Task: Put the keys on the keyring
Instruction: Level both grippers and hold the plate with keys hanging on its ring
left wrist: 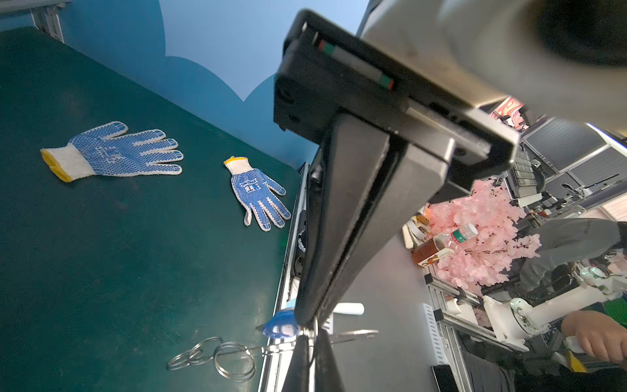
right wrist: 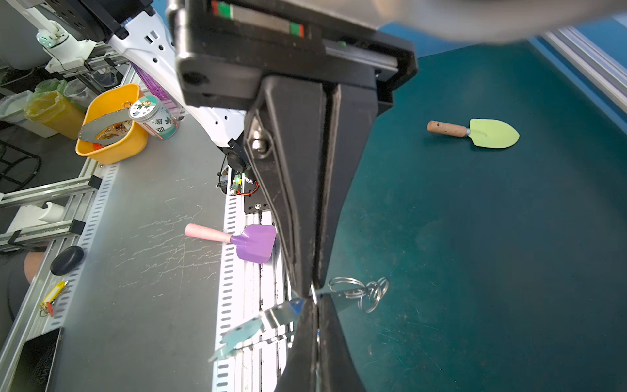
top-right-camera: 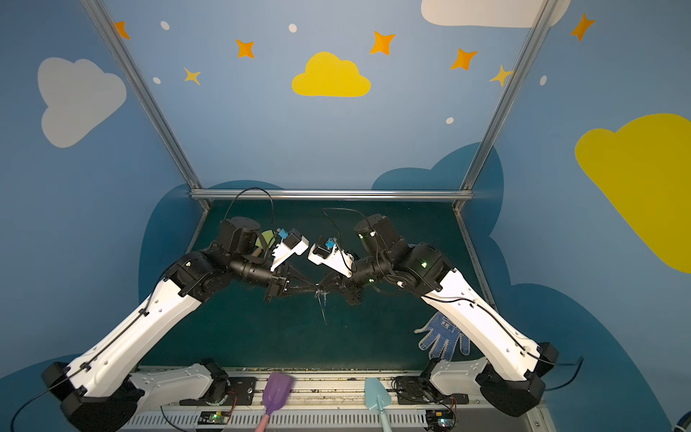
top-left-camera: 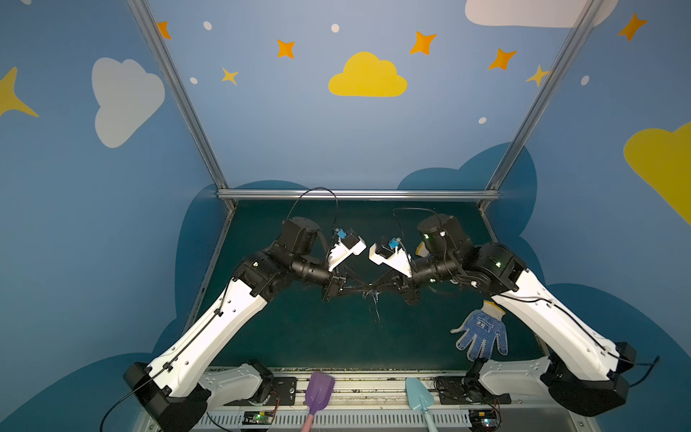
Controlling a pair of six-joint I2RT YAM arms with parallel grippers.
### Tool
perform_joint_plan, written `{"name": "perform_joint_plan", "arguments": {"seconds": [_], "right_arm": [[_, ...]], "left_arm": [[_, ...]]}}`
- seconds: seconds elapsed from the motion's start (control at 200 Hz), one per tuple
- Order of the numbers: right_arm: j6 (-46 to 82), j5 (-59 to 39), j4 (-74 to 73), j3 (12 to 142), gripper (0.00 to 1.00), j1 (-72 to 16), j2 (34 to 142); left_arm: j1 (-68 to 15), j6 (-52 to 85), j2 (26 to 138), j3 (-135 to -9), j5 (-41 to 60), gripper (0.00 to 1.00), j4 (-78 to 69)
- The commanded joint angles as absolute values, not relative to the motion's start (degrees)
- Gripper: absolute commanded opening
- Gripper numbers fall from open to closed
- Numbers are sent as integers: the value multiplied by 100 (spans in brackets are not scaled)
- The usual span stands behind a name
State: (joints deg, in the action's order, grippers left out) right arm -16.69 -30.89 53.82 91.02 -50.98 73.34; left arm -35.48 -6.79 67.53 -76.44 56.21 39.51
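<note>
Both grippers meet tip to tip above the middle of the green mat (top-left-camera: pixel 299 336). My left gripper (top-left-camera: pixel 364 290) (left wrist: pixel 305 324) is shut on the small split ring of the keys (left wrist: pixel 280 326). Their blue tag sits right beside its tip. My right gripper (top-left-camera: pixel 375 290) (right wrist: pixel 310 288) is shut on the keyring (left wrist: pixel 356 334). This thin grey plate shows edge-on and carries several linked metal rings (right wrist: pixel 364 292) at its far end. A silver key (right wrist: pixel 283 314) sticks out beside the fingers. Thin metal (top-left-camera: pixel 375 312) hangs below the meeting point.
Two blue-dotted gloves (left wrist: pixel 115 151) (left wrist: pixel 258 193) lie on the mat's right side. A green trowel (right wrist: pixel 488 132) lies at the back left. Purple (top-left-camera: pixel 318 389) and light-blue (top-left-camera: pixel 418 392) scoops rest on the front rail. A yellow bin (right wrist: pixel 112 135) stands off the mat.
</note>
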Motion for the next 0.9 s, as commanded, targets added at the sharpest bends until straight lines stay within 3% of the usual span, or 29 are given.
{"name": "perform_joint_plan", "arguments": {"seconds": [0.0, 0.095, 0.3, 0.406, 0.501, 0.636, 0.721, 0.791, 0.891], "right_arm": [[-1610, -3127, 5092, 9292, 9, -5106, 7191], [-1493, -3070, 4953, 9185, 32, -5051, 7068], [-1160, -3152, 4476, 8760, 38, -4892, 6759], [-943, -2967, 4089, 8407, 33, -4854, 6657], [-650, -3081, 3546, 8100, 17, -4834, 6576], [-267, -2902, 2965, 7853, 14, -4825, 6624], [-179, -3303, 2832, 7817, 10, -4843, 6695], [-153, -3612, 2795, 7811, 0, -4890, 6703], [-111, -3960, 2827, 7815, 0, -4976, 6726]], "left_arm": [[-3577, -423, 6474, -7458, 5216, 3, 3409], [-3555, -177, 6134, -7164, 4946, 4, 2751], [-3542, -68, 6091, -7164, 4929, 3, 2622], [-3533, 25, 5955, -7068, 4855, 3, 2335], [-3532, 109, 5881, -7016, 4763, 3, 2164], [-3529, 258, 5785, -6922, 4783, 3, 1861], [-3531, 306, 5761, -6895, 4755, 4, 1786], [-3520, 312, 5733, -6892, 4724, 3, 1777], [-3534, 325, 5692, -6848, 4695, 3, 1717]]}}
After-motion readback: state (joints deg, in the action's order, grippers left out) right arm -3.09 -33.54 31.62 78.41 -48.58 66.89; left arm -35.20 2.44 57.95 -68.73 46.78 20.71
